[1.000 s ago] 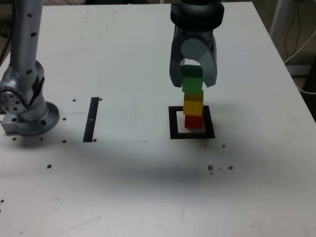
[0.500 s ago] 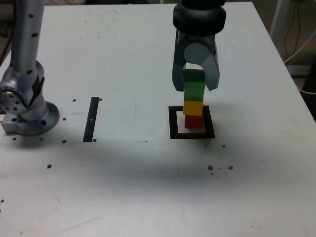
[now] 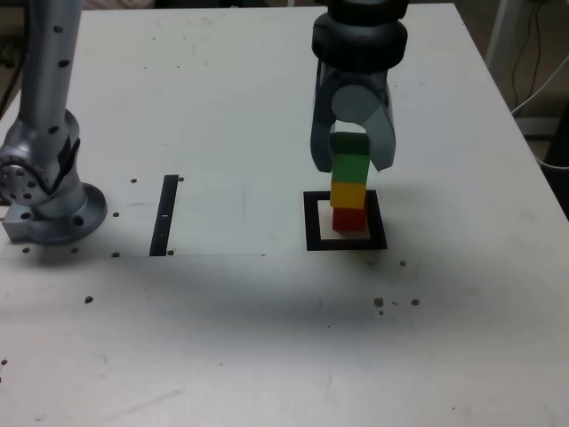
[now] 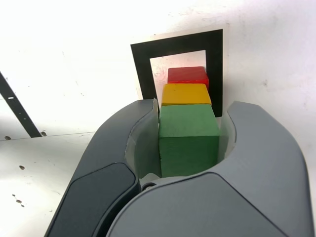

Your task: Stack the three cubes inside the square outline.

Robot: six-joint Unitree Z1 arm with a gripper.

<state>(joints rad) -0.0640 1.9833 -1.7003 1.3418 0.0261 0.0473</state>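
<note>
now that the green cube (image 4: 189, 148) has come down onto yellow (image 4: 186, 94), the pincer (image 4: 189, 140) is opening to release it.

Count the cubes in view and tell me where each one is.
3: the red cube lowest, within the square outline; the yellow cube above it; the green cube uppermost, between the jaws.

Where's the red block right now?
In the exterior view, the red block is right of centre, inside the black square outline, below the yellow block.
</note>
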